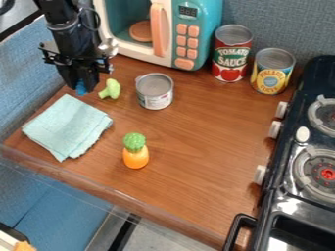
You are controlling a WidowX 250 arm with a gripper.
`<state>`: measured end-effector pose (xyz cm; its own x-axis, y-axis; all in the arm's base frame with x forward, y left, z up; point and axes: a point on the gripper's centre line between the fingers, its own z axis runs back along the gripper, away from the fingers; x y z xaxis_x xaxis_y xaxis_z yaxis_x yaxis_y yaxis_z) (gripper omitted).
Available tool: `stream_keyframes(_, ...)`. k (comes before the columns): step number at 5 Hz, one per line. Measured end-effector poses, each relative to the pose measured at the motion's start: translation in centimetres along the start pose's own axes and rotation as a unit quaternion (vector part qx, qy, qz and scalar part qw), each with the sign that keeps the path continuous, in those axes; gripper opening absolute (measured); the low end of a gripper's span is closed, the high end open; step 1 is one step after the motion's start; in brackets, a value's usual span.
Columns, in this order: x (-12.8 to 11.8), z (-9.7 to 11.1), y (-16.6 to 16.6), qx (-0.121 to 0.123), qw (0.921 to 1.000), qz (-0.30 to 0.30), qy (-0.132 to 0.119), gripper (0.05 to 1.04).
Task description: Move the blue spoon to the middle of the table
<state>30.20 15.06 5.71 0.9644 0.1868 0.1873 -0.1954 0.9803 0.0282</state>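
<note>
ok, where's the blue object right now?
Camera view, upper left: the blue object is at the lower end of the gripper, just left of the green broccoli toy and beyond the folded cloth.

Arm (65, 30): black, chunky segments — small pale highlights
Cable (99, 19): thin, black, curving out in a loop
Crosspiece (60, 60): black, wide, knobbly-edged
Gripper (82, 87): black — dark, angular body
</note>
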Motion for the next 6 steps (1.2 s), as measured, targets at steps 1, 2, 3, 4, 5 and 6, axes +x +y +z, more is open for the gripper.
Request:
stream_keyframes(1,0.1,-2.0,0.7,0.008,0.9998,0.002,0.019,0.390)
stream_keyframes(2,0.3,-3.3,0.8,0.013,0.9993,-0.011,0.034,0.390)
stream_keyframes(3,0.8,-3.7,-0.6,0.018,0.9987,-0.035,0.031,0.390)
stream_keyframes(4,1.4,-3.9,-2.0,0.029,0.9976,-0.058,0.024,0.390)
stream_keyframes(5,2.0,-4.3,-3.3,0.042,0.9961,-0.076,0.018,0.390)
stream_keyframes(6,2.4,-6.0,-4.4,0.051,0.9940,-0.090,0.036,0.390)
